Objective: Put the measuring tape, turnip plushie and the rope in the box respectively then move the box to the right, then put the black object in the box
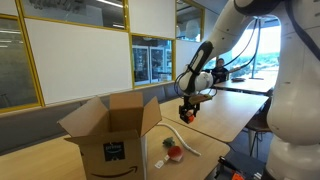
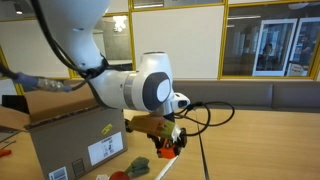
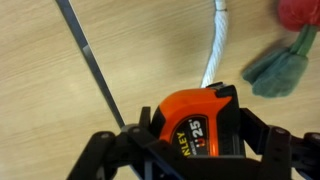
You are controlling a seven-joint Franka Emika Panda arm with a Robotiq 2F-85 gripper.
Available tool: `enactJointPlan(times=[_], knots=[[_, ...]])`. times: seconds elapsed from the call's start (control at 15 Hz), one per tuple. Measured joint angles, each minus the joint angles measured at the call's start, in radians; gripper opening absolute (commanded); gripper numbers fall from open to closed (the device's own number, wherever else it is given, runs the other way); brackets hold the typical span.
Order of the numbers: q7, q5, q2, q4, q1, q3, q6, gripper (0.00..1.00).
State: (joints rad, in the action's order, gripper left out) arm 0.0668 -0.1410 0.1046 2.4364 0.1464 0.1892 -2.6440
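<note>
Gripper [image 3: 190, 150] clamped on tape [image 3: 195, 122], held aloft. Centre over box [image 1: 128, 122], clear flaps, release low.

White rounded arm segs [image 2: 148, 92], blk cables [image 2: 212, 110], blk pincer [image 1: 188, 112].
</note>
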Motion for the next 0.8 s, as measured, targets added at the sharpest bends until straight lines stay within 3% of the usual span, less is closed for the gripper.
enactJointPlan(times=[0.33, 0.53, 0.8], knots=[[0.266, -0.192, -0.214, 0.02, -0.038, -0.054, 0.017, 0.61], [0.389, -0.252, -0.335, 0.019, -0.037, -0.141, 0.068, 0.61], [0.472, -0.245, -0.481, 0.008, -0.047, -0.289, 0.182, 0.61]])
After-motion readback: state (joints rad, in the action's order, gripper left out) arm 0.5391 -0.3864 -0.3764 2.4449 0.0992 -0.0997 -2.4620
